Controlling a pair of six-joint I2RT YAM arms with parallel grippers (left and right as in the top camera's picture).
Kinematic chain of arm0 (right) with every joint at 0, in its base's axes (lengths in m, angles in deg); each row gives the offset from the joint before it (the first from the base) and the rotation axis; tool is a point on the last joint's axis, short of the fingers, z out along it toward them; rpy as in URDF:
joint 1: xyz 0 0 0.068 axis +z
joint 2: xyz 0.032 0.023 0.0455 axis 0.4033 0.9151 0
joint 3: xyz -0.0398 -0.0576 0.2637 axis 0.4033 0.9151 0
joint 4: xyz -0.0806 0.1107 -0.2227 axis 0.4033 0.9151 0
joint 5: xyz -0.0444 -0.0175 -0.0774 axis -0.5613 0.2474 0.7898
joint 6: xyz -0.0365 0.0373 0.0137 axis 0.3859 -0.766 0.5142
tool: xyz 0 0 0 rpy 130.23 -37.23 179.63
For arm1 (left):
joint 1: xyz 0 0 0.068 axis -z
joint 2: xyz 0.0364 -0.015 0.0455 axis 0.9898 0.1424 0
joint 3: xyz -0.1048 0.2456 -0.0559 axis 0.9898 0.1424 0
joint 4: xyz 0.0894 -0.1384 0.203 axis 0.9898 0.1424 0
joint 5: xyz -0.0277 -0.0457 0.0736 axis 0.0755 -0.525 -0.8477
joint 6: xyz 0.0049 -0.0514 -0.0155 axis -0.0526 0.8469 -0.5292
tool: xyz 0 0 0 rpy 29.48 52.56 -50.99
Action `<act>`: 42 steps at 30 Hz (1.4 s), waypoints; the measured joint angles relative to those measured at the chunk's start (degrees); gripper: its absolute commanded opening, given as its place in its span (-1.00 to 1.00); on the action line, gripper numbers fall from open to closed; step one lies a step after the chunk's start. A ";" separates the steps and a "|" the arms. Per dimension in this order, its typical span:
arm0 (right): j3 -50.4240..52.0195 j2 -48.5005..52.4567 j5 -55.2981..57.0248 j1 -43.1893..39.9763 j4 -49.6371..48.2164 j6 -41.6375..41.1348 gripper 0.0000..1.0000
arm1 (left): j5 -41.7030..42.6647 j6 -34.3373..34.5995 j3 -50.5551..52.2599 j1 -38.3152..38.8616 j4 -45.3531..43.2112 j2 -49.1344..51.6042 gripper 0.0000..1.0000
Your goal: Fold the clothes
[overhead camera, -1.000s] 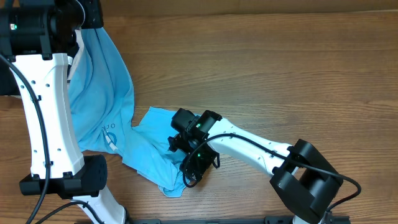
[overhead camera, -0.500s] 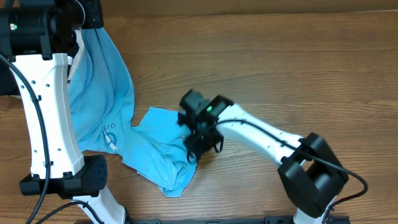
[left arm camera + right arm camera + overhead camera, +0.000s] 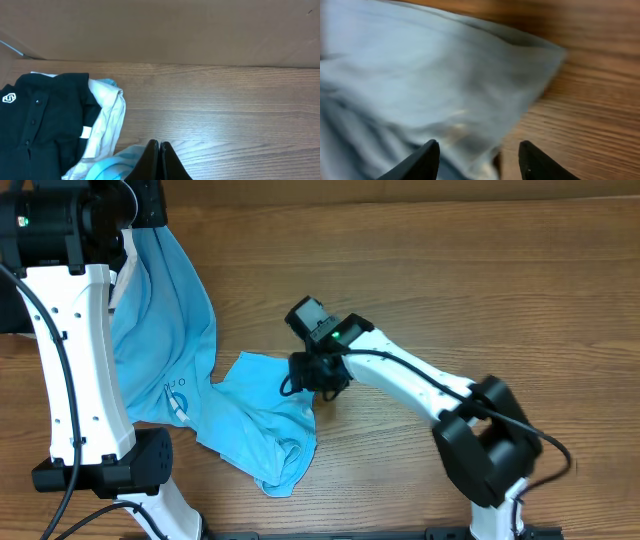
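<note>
The sky-blue T-shirt (image 3: pixel 165 310) hangs from the top left corner of the overhead view down to the table, and its lower part lies rumpled near the front (image 3: pixel 255 425). Dark lettering shows on it near the left arm. My left gripper (image 3: pixel 160 155) is shut on the T-shirt, with blue cloth (image 3: pixel 112 167) bunched beside its fingers. My right gripper (image 3: pixel 300 375) hovers at the right edge of the part lying on the table. In the right wrist view it is open (image 3: pixel 482 160), its fingers either side of the blurred pale-blue cloth (image 3: pixel 420 75).
A black garment with a small white logo (image 3: pixel 35 120) and a pale beige garment (image 3: pixel 107 120) lie at the table's far left by the back wall. The left arm's white column and base (image 3: pixel 110 470) stand over the shirt's left side. Bare wooden table (image 3: pixel 450 290) stretches right.
My right gripper has moved from the shirt's front hem back to its right edge, with its jaws narrower than before. The left arm and the lifted shirt have held still.
</note>
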 measured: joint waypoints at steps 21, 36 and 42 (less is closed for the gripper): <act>0.02 3.65 1.79 -2.10 -1.22 -8.22 -0.54 | 0.00 -0.02 0.00 0.00 0.02 0.00 -0.92; -0.15 4.76 -0.85 -2.29 -3.63 -8.44 -0.92 | 0.00 -0.07 0.00 0.00 -0.02 0.02 -0.91; -4.26 5.05 -1.20 -7.52 0.66 -6.05 -0.92 | -0.02 -0.09 0.00 0.00 -0.07 0.63 -0.91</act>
